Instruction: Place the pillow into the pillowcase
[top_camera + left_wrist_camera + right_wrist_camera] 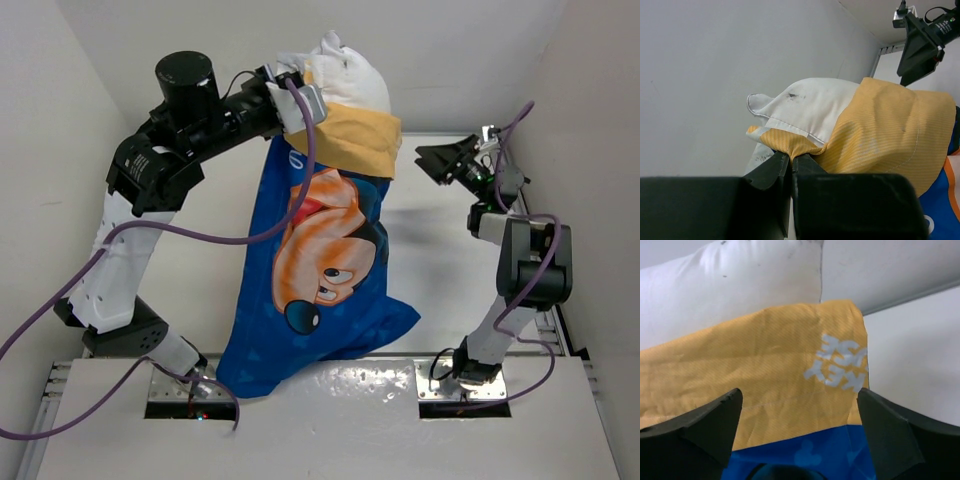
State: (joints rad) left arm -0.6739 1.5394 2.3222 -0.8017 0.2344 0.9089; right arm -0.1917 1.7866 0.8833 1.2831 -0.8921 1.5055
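Note:
The blue pillowcase (315,270) with a cartoon mouse hangs from my raised left gripper (292,88), its lower end resting on the table. Its orange-yellow cuff (350,140) is folded outward at the top. The white pillow (345,75) pokes out above that cuff, most of it hidden inside the case. In the left wrist view my left gripper (790,156) is shut on a pinch of the orange-yellow cuff (880,130), with the pillow (810,107) just behind. My right gripper (438,160) stands open, a short way right of the cuff, holding nothing. The right wrist view faces cuff (755,365) and pillow (735,290).
White walls close in on the left, back and right of the table (440,270). The right arm's purple cable (520,290) loops beside its upright links. The arm bases stand on a white plate (330,420) at the near edge.

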